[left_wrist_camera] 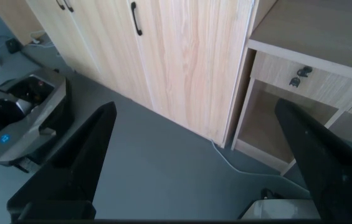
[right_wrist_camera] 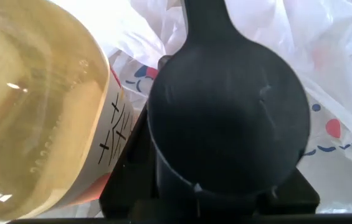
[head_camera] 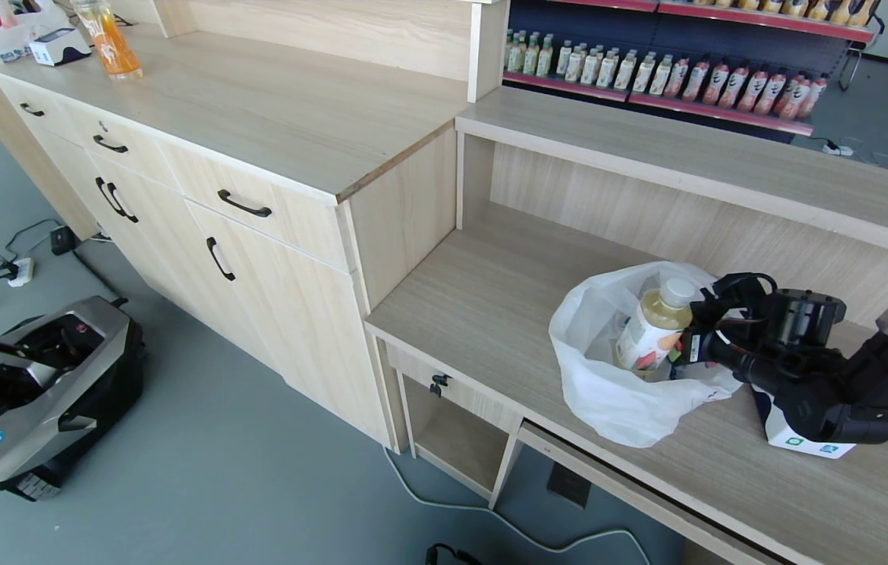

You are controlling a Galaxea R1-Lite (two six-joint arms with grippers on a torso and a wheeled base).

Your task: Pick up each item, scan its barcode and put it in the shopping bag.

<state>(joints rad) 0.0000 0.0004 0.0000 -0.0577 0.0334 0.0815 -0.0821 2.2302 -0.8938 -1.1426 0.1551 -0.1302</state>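
bench (head_camera: 491, 306): pale wood-grain laminate, matt, smooth; shopping bag (head_camera: 608, 400): thin white plastic, crinkled, slight sheen; bottle (head_camera: 652, 326): clear glossy plastic, printed label.

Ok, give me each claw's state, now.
Left claw: open, holding nothing.
Right claw: at the bottle in the shopping bag; whether it grips cannot be told.

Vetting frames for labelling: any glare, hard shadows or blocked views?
Head view: even light, soft shadows, no glare on the shopping bag. Left wrist view: the left gripper is a dark silhouette. Right wrist view: a black rounded part blocks the centre; small glints on the bottle.
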